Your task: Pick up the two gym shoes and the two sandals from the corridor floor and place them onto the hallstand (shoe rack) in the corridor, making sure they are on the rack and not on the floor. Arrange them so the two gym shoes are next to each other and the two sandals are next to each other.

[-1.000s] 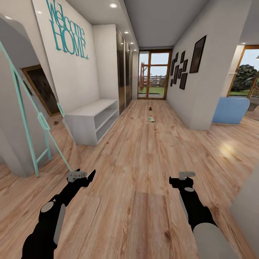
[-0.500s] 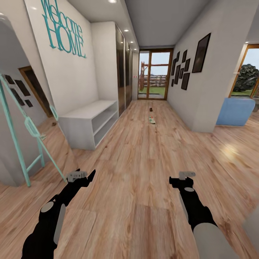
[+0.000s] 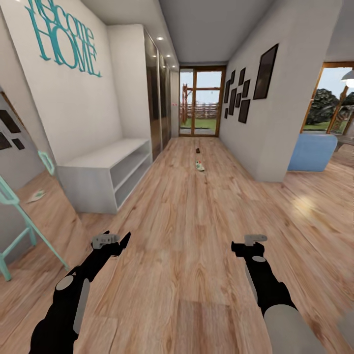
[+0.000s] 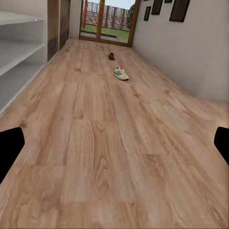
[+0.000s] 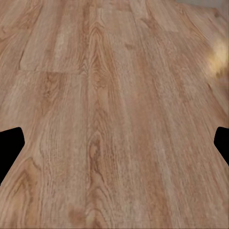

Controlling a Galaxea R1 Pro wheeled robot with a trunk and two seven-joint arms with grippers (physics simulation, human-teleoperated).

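View advanced down corridor. White sneaker (image 3: 199, 166) and brown sandal (image 3: 197, 150) lie far ahead on wood-grain floor (image 3: 196, 236); white hallstand (image 3: 105, 172) left. Left claw (image 3: 112, 241), right claw (image 3: 250, 243) wide, empty.

one gym shoe (image 3: 199, 166) and one dark sandal (image 3: 197, 150) on the corridor floor (image 3: 196, 236), one white hallstand (image 3: 105, 172) with two open shelves, two grippers, left (image 3: 112, 241) and right (image 3: 248, 242).
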